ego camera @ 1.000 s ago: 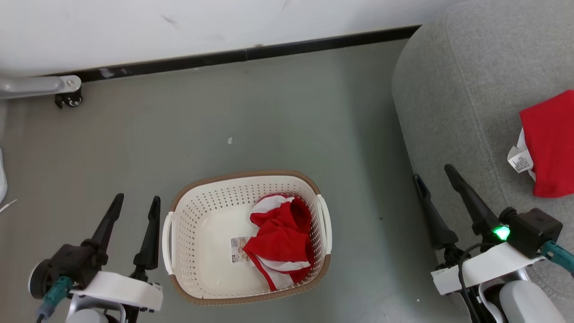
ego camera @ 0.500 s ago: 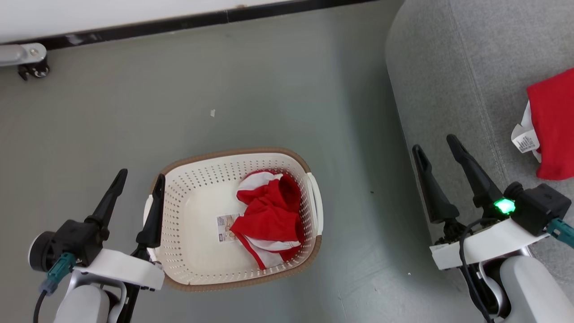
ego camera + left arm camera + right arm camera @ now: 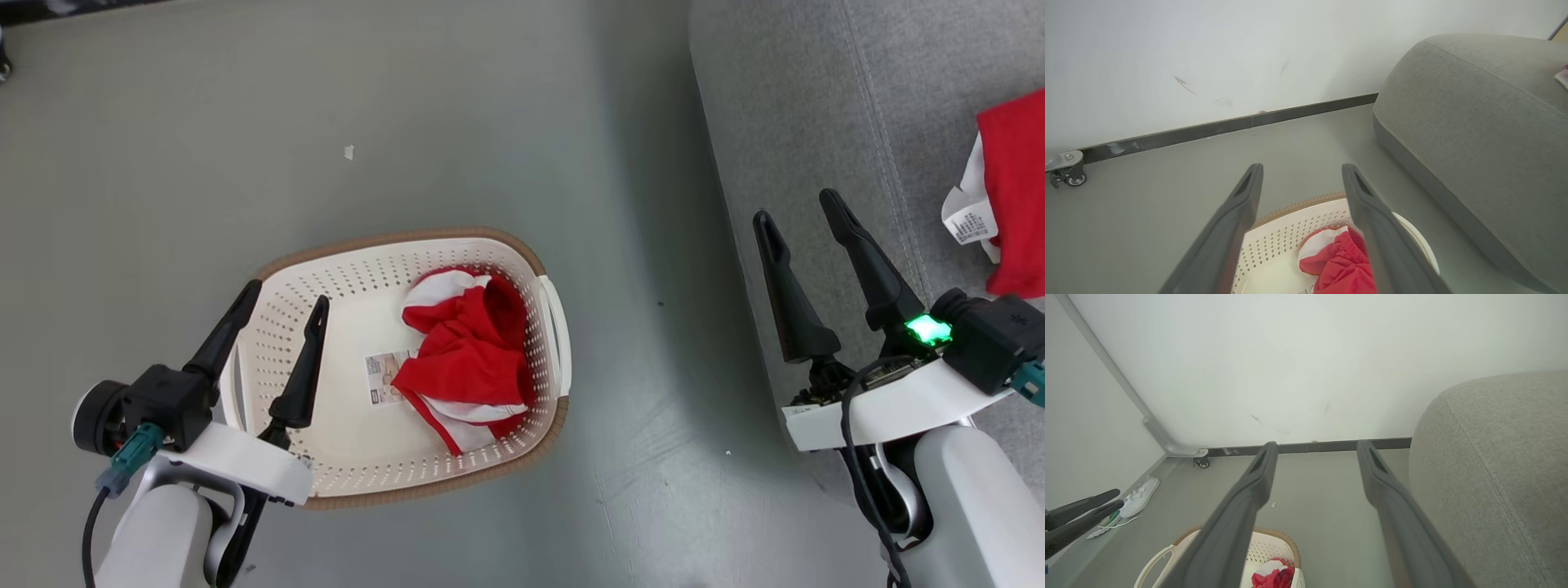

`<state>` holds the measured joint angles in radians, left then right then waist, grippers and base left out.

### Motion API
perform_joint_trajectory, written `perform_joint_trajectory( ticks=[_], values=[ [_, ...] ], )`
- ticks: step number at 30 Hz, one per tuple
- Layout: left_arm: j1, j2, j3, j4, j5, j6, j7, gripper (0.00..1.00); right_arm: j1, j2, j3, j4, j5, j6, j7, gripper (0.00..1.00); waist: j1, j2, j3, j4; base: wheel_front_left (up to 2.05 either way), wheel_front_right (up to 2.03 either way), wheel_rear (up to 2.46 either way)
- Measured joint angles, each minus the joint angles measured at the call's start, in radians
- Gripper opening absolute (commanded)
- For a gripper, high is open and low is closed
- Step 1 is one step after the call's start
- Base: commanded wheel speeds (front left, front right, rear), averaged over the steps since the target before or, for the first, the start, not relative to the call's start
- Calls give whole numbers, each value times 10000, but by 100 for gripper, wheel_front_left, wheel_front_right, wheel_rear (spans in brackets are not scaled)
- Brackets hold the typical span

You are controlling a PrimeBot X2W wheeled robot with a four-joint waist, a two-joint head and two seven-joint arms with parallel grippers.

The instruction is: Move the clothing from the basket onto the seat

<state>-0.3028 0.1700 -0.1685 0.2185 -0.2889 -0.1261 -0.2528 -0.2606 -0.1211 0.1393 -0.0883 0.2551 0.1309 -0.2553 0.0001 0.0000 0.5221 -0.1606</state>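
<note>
Pale white wall [image 3: 1208, 49] at the back, dark skirting along its foot, above a plain grey floor [image 3: 490, 122].

On the robot's right, the seat [image 3: 816, 122]: large, rounded, grey fabric, stitched seams across the top.

On the floor left of the seat and well apart from it, the basket [image 3: 384, 238]: cream, perforated, brown rim, white handles at both ends.

Over the basket's left end in the head view, the left gripper [image 3: 287, 294]: fingers spread wide, nothing between them. Tips probably above the rim rather than down inside, though height is hard to judge from overhead.

Over the near edge of the seat, the right gripper [image 3: 795, 206]: fingers likewise wide apart and bare, green light lit on the wrist behind them.

In the right half of the basket, the clothing [image 3: 465, 359]: crumpled red fabric with white stripes, against the right-hand wall, untouched by either gripper.

On the seat at the far right edge of the head view, a second red piece [image 3: 1016, 204], partly cut off, with a white tag [image 3: 967, 220] on its left side.

On the basket's bottom, just left of the clothing, a label sticker [image 3: 382, 378].

By the left wall in the right wrist view, a white shoe [image 3: 1141, 496]; near the corner, a small caster [image 3: 1201, 462].

On bare floor beyond the basket, a tiny white scrap [image 3: 349, 152].
</note>
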Motion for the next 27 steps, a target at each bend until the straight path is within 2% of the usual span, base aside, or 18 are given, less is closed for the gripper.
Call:
perform_joint_trajectory(
  ticks=[27],
  values=[
    [-1465,775,-721,826,-190,0,-12,100,-1080,453,-2,-391,2,0,0,100,0,0,1826,-701,0,0,0]
  ],
)
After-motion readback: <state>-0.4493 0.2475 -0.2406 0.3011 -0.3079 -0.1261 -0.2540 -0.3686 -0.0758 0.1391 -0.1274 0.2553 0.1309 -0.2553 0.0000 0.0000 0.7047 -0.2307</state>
